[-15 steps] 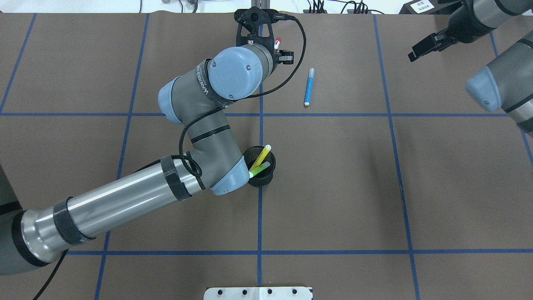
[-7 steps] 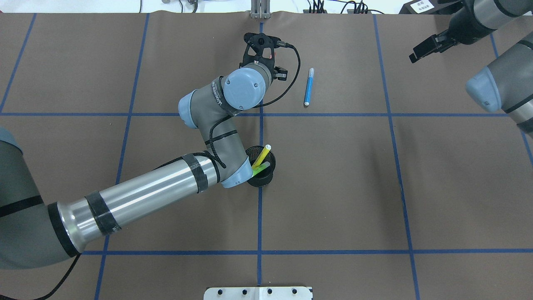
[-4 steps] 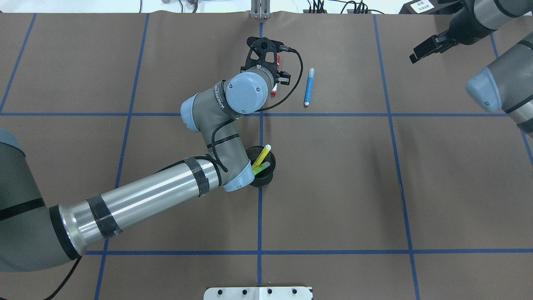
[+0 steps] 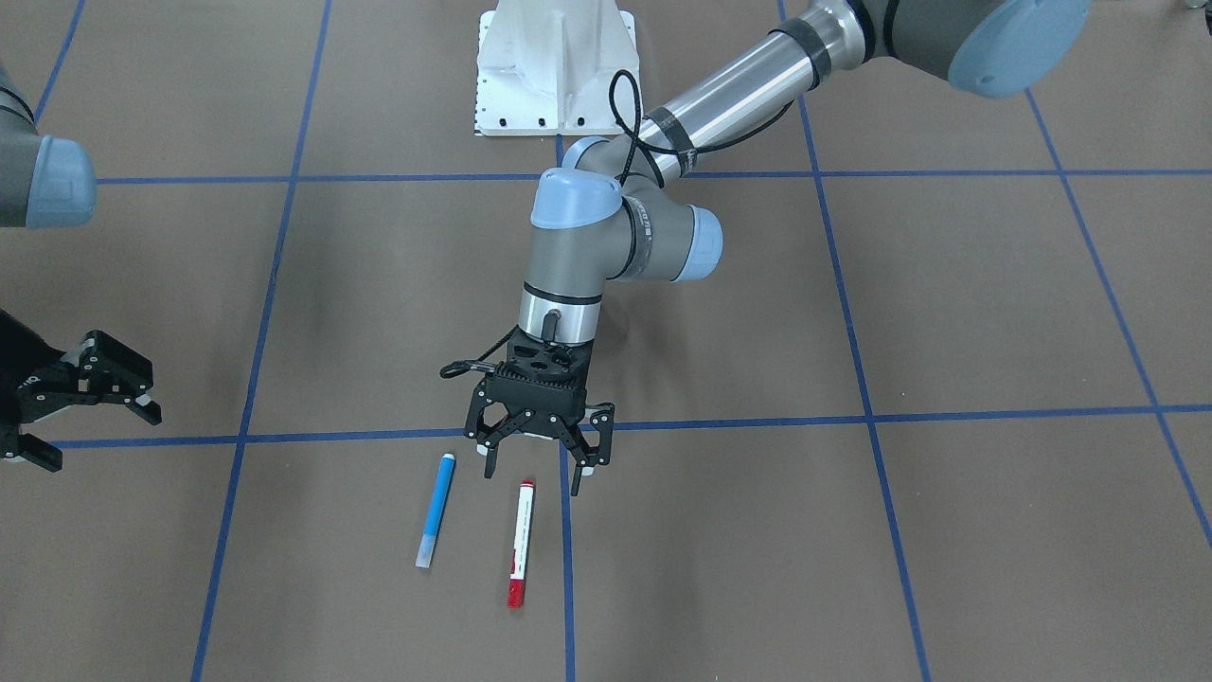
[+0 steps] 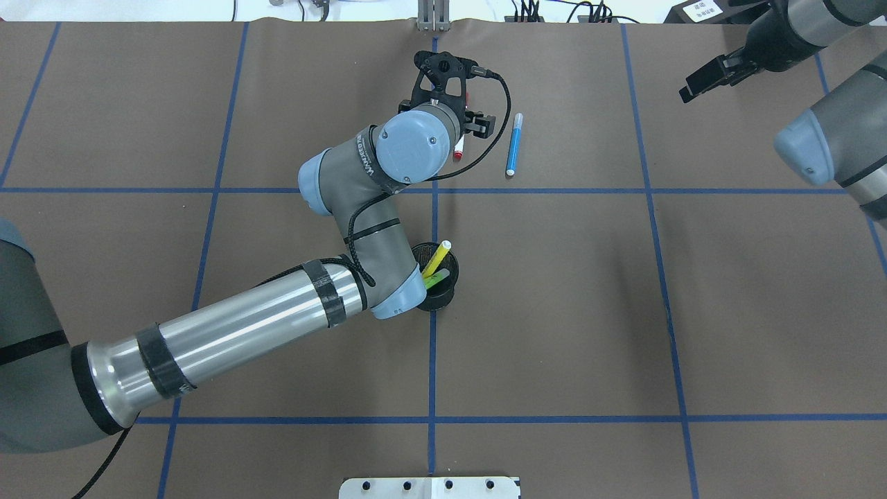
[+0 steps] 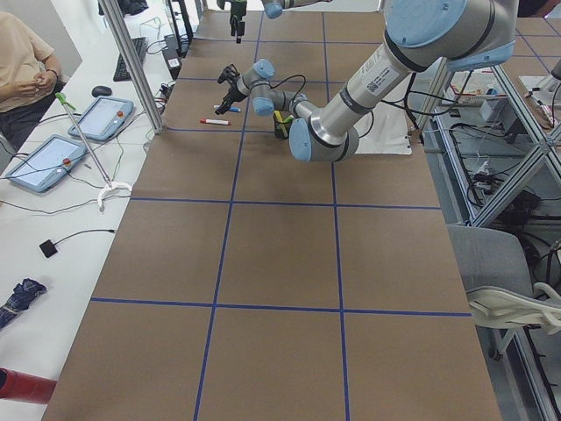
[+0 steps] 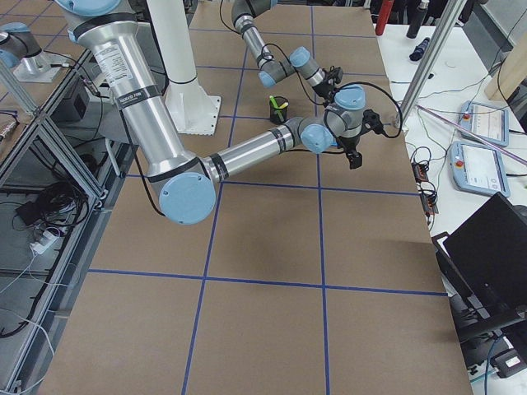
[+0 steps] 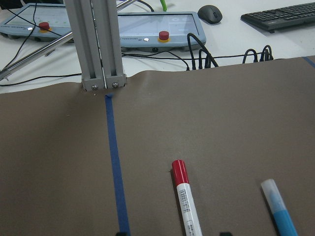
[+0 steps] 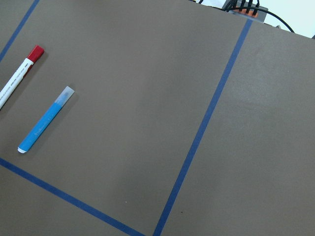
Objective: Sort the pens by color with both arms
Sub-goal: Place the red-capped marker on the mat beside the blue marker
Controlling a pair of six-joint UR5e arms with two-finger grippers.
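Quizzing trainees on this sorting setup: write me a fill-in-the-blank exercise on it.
The left gripper is ____, not shut.
The blue pen lies beside the white-bodied pen, whose ends are ____.
The black mesh cup holds ____ pens.
Missing words: open, red, two.

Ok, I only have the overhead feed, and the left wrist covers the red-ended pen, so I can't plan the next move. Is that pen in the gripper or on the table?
Observer: On the table. The front-facing view shows the red-ended pen lying flat, with the left gripper open over its robot-side end.
Operator: Does it touch the blue pen?
Observer: No. The blue pen lies beside it, roughly parallel, with bare table between them.
Operator: And the right gripper, anything in it?
Observer: Nothing. The right gripper is open and empty, off to the side of both pens.
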